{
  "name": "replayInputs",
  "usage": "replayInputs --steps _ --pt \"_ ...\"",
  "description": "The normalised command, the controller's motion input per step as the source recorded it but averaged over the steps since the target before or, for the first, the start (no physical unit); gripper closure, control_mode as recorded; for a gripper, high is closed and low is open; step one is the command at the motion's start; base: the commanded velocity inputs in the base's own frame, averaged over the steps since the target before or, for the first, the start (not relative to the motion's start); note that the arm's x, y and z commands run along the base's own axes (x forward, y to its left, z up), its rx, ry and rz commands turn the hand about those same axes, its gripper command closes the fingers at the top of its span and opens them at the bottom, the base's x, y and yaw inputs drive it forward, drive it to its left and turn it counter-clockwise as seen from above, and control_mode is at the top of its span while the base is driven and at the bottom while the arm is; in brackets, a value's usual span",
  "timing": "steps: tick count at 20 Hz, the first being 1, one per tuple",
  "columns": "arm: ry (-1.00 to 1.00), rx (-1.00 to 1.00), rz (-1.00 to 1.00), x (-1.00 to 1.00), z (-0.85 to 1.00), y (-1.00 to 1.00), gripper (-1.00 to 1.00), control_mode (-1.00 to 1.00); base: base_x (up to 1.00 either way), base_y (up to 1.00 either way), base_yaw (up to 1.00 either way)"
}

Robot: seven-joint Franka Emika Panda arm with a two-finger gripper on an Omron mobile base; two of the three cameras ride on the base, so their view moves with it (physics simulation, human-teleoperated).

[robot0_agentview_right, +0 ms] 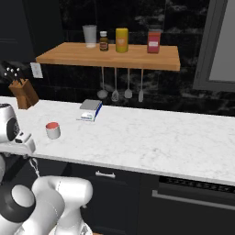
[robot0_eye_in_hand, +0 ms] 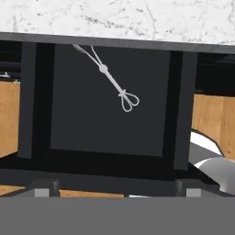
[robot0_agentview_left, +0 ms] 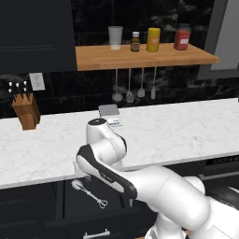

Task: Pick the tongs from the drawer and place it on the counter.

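Note:
The tongs [robot0_eye_in_hand: 111,79] lie flat in the open black drawer [robot0_eye_in_hand: 92,124], head toward the counter edge and loops toward the drawer front. From the left base view the tongs [robot0_agentview_left: 88,193] rest on the drawer [robot0_agentview_left: 77,207] floor just below the white marble counter [robot0_agentview_left: 177,130]. My gripper [robot0_eye_in_hand: 114,189] hangs above the drawer's front part, looking down into it. It is open, its fingertips [robot0_eye_in_hand: 44,187] set wide apart with nothing between them. It stands well clear of the tongs.
The drawer's silver bar handle [robot0_agentview_left: 96,233] is at the front. On the counter stand a knife block [robot0_agentview_left: 26,111], a small scale [robot0_agentview_left: 109,112] and a red-topped cup [robot0_agentview_right: 53,131]. Ladles [robot0_agentview_left: 129,86] hang under the wooden shelf [robot0_agentview_left: 140,57].

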Motion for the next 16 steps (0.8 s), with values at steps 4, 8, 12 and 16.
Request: replayInputs --steps 4,8,12,16 --pt "0.05 0.00 0.00 -0.03 -0.42 0.16 -1.00 -1.00 0.00 0.00 0.00" --pt "0.00 0.00 0.00 -0.03 -0.48 0.00 -1.00 -1.00 0.00 0.00 0.00" --pt "0.00 0.00 0.00 -0.23 -0.70 0.00 -1.00 -1.00 0.00 0.00 0.00" --pt "0.00 0.00 0.00 -0.27 -0.70 0.00 -1.00 -1.00 0.00 0.00 0.00"
